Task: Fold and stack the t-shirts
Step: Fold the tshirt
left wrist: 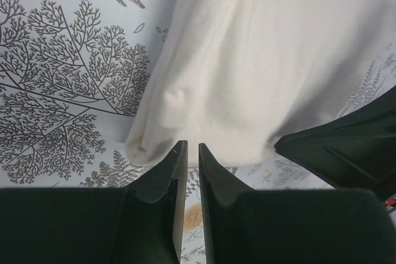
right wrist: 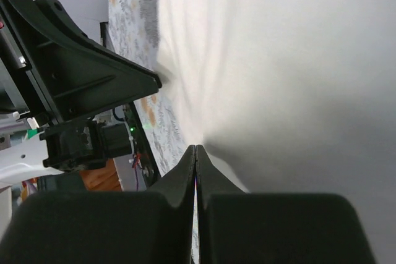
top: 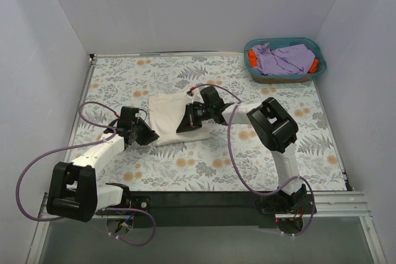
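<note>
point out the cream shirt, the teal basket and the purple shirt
cream t-shirt [top: 166, 119], top external view, bare middle of the cloth
teal basket [top: 282, 40], top external view, far rim
lavender t-shirt [top: 286, 59], top external view, its middle

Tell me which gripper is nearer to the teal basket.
Right. The right gripper is over the cream t-shirt's right side, well short of the basket in the far right corner. The left gripper is at the shirt's near left edge, farther away.

Plain white walls [top: 185, 4] stood on three sides. The bench [top: 185, 165] had a fern-and-flower print. Light was soft and even.
</note>
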`<action>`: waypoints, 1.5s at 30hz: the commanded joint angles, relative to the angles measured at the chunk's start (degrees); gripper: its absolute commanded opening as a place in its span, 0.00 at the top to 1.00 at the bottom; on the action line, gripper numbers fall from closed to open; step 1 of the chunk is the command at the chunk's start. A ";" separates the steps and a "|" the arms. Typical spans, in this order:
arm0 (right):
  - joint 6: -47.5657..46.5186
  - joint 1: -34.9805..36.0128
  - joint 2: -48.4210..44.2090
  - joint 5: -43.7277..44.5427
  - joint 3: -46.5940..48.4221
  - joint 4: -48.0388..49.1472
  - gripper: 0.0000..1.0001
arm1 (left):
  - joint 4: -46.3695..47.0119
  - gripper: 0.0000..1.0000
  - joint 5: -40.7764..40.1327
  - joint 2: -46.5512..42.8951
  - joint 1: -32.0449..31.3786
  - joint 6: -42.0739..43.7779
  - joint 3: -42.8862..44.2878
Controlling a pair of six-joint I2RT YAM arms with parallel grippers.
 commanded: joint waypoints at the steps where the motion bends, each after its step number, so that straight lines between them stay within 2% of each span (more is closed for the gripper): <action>1: -0.97 3.14 -2.82 -1.21 4.23 -0.12 0.99 | -2.13 0.85 0.25 -4.59 0.23 0.50 0.28; 7: -0.80 5.96 2.54 -1.91 5.64 -0.11 0.99 | -0.20 0.87 -1.67 -1.61 0.23 -0.63 -3.23; 9: -1.32 5.87 4.29 -1.03 4.85 0.06 0.99 | 0.06 0.90 -3.43 -0.03 0.23 -1.87 -4.55; 14: -3.78 3.77 6.06 0.37 0.38 0.15 0.99 | -0.72 0.91 -7.39 2.79 0.59 -3.63 -6.58; 16: -5.01 1.92 5.19 0.64 -1.30 0.06 0.99 | -1.34 0.92 -9.50 2.79 1.02 -3.89 -6.67; 23: -8.09 -1.25 -3.33 -3.92 -4.82 -0.03 0.99 | -2.22 0.92 -8.27 -0.02 1.29 -4.24 -6.93; 27: -11.25 -4.31 -7.47 -3.58 -8.68 -0.29 0.99 | -2.66 0.92 -8.19 -0.73 1.29 -4.42 -7.02; 31: -13.80 -8.54 -5.54 -2.53 -15.00 -0.03 0.99 | -2.84 0.92 -8.19 -0.81 1.29 -5.56 -7.63; 34: -15.30 -10.91 -4.49 -2.70 -16.07 -0.03 0.99 | -3.10 0.91 -8.53 -2.13 1.38 -5.65 -7.11; 41: -12.84 -11.62 -10.45 -4.36 -10.99 -0.73 0.99 | -5.03 0.78 -10.56 -3.80 1.55 -2.40 2.01; 45: -11.00 -11.80 -9.94 -4.63 -1.52 -1.26 0.99 | -3.72 0.75 -12.66 -1.18 1.64 1.28 9.47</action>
